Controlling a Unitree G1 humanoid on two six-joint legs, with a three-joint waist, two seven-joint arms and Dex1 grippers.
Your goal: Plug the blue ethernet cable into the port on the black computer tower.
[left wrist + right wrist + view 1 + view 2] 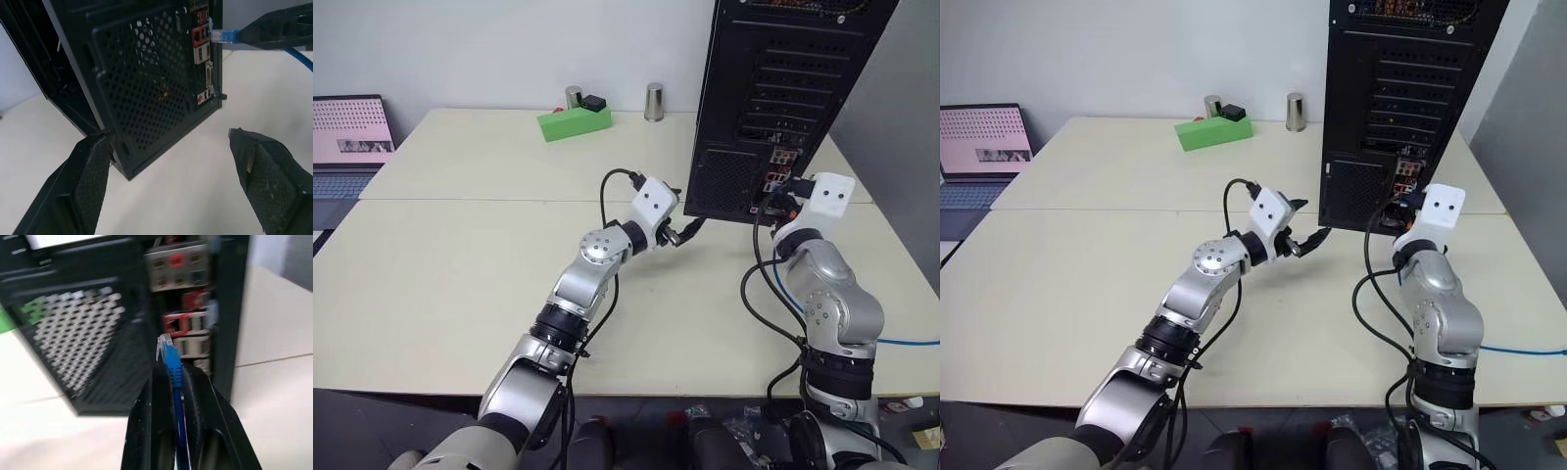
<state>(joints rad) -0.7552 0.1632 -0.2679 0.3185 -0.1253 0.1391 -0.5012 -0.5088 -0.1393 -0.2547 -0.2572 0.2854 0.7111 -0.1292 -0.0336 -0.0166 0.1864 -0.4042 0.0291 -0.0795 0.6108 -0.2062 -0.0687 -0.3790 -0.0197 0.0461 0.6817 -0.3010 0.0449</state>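
From the head views, the tall black metal computer tower (773, 98) stands on the pale cream table (460, 274) with its perforated rear face toward the robot, and a green rectangular block (574, 122) and two small metal cups sit well behind near the wall, with an open laptop (347, 137) at the far left edge. The left gripper (688, 232) reaches level toward the tower's lower corner, and the right gripper (783, 204) is up against the connector cluster. In the left wrist view its two black padded fingers (90, 186) stand wide apart with nothing between them, facing the vent grille. In the right wrist view the right fingers (159, 431) are pinched tight on the thin bright-blue ethernet cable (174, 377), its clear plug just beside the small squarish port (182, 324), not yet seated
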